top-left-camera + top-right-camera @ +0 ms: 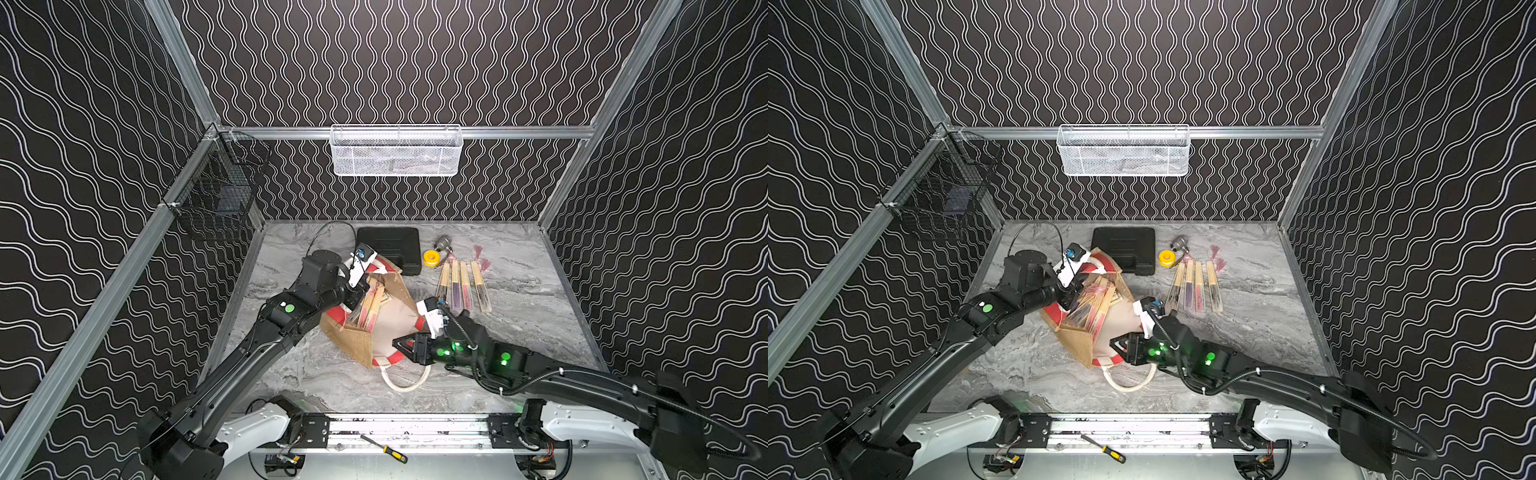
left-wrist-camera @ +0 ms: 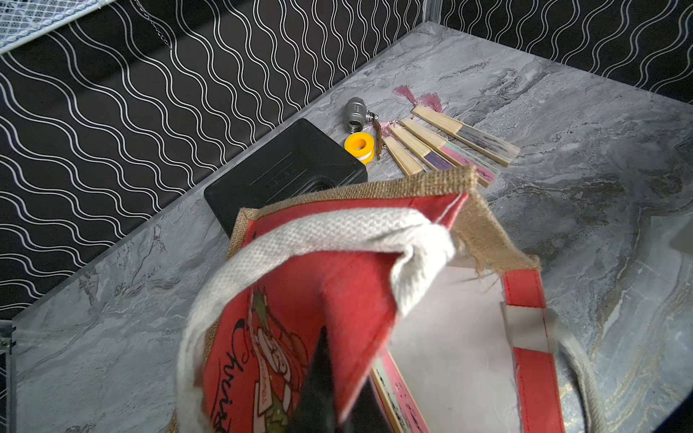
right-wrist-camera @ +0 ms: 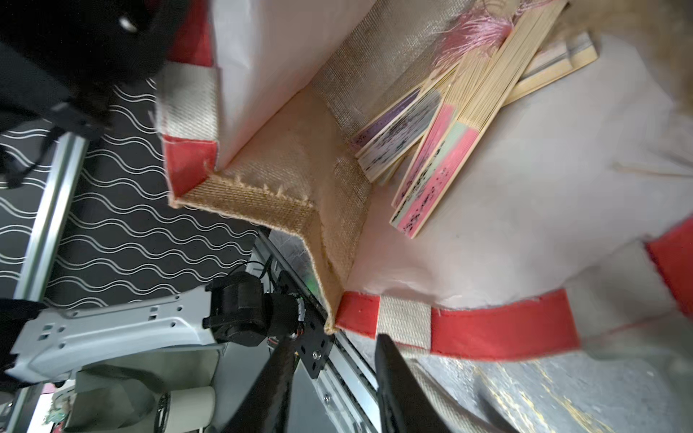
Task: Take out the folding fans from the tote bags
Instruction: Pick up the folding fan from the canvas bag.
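Several fans (image 3: 431, 168): judged light, stiff, slick; best taken across the bamboo ribs.
Left pincer (image 2: 337, 375): clenched on the tote bag (image 2: 337, 285) panel.
Right pincer (image 3: 333, 348): released, held beside the rim.

Marble tabletop (image 1: 540, 332): tote bag (image 1: 353, 345), four fans (image 1: 463, 286), black case (image 1: 390, 249), yellow roll (image 1: 430, 257), valve (image 1: 444, 242).
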Robot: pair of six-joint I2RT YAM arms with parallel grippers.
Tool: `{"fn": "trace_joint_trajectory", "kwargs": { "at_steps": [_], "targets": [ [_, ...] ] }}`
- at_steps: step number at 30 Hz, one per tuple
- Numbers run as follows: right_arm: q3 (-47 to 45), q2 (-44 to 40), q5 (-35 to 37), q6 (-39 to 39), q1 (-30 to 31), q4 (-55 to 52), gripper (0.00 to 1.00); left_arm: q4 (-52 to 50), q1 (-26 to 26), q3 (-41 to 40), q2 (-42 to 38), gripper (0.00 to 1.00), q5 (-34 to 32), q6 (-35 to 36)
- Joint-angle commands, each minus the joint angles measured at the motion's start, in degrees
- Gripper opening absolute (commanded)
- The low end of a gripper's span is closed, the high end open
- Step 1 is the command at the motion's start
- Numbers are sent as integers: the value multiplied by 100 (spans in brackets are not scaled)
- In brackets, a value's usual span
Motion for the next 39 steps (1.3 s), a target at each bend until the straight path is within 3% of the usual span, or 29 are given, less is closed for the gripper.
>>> {"fn": "trace_joint_trajectory", "kwargs": {
  "at_steps": [1, 4, 10, 17, 21, 23, 34, 39],
  "targets": [
    [117, 424, 549, -211, 104, 306, 37, 59, -1, 22, -7, 0, 14, -39],
    [360, 901, 1016, -882, 203, -38, 34, 69, -2, 12, -32, 0, 7, -28],
    [200, 1316, 887, -2401, 215, 407, 30, 58, 5, 26, -2, 0, 38, -13],
    [855, 2115, 1146, -3134, 215, -65, 33, 52, -4, 19, -2, 0, 31, -17],
    [1652, 2676, 1598, -2586, 156, -724, 38, 76, -2, -5, -31, 0, 9, -17],
    [1969, 2872, 1449, -2081, 13, -984, 43, 86, 0, -9, -47, 0, 5, -12],
    [2407, 3590, 316, -476, -642, -261, 49, 78, -9, -6, -27, 0, 39, -14],
    [2215, 3688, 156, 333, -767, 438, 51, 79, 2, -4, 0, 0, 36, -17]
  ]
}}
